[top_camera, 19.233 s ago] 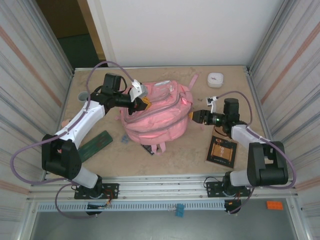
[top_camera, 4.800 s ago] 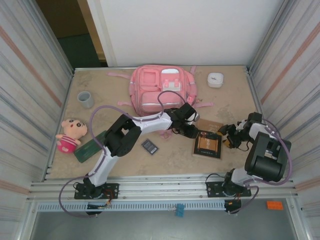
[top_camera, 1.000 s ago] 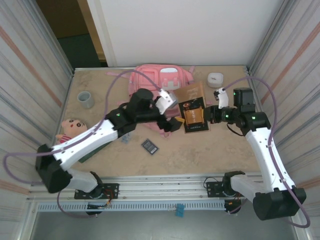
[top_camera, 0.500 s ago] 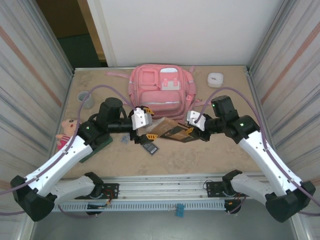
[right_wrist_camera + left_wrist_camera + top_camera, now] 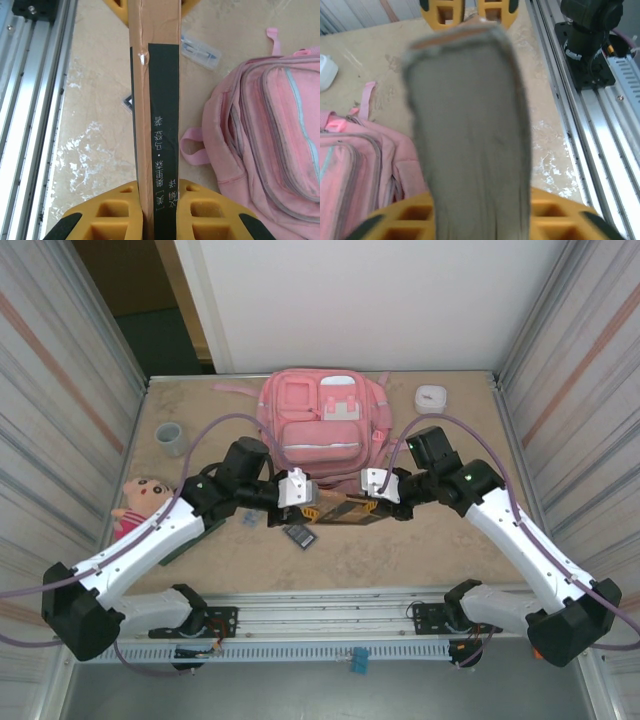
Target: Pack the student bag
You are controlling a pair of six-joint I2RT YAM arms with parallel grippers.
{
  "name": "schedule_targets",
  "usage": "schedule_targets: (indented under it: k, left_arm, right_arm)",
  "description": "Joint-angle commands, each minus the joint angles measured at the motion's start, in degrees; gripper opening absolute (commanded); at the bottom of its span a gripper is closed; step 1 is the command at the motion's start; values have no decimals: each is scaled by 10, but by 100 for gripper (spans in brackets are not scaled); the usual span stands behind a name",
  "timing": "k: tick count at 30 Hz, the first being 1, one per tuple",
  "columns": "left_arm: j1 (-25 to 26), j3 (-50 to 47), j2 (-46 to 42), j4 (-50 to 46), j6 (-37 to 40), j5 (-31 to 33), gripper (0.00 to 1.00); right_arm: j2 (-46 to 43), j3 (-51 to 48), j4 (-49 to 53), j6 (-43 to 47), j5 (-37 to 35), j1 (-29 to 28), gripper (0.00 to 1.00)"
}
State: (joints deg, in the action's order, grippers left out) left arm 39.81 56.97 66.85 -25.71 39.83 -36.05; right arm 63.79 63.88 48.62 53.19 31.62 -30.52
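The student bag lies flat at the back middle of the worktop, with its front pockets facing up. Just in front of it, both arms hold a book. The right gripper is clamped on one end. The left gripper seems to pinch the opposite end, though that view is blurred. This is probably a handover before packing. The worktop is beige and scuffed. A cup and a doll sit left of the bag, and ribbed metal walls stand on both sides.
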Motion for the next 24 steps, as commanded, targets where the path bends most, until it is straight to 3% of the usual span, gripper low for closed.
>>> schedule_targets:
  k: [1, 2, 4, 6, 8, 10, 16, 21, 24]
  left_arm:
    - [-9, -1, -8, 23, -10, -21, 9]
    - [-18, -11, -14, 44, -26, -28, 0]
    - [-36, -36, -28, 98, -69, -56, 0]
    - [-48, -62, -42, 163, -117, -86, 0]
    - [-50, -84, -52, 224, -165, -99, 0]
    - [-50, -106, -57, 282, -214, -111, 0]
    - [-52, -147, -54, 390, -302, -114, 0]
    - [-58, -153, -46, 422, -336, -112, 0]
    - [-70, -157, -39, 460, -368, -129, 0]
  right_arm:
    - [-3, 23, -45, -14, 21, 6, 12]
    - [-9, 17, -58, -31, 31, 20, 21]
    - [-29, -6, -104, -79, 84, 74, 39]
    - [-56, -50, -196, -183, 161, 144, 59]
    - [-94, -107, -310, -329, 229, 212, 69]
    - [-123, -165, -429, -450, 263, 256, 75]
    - [-182, -262, -549, -568, 285, 261, 84]
    - [-230, -345, -667, -658, 255, 260, 88]
    - [-248, -362, -668, -677, 201, 258, 88]
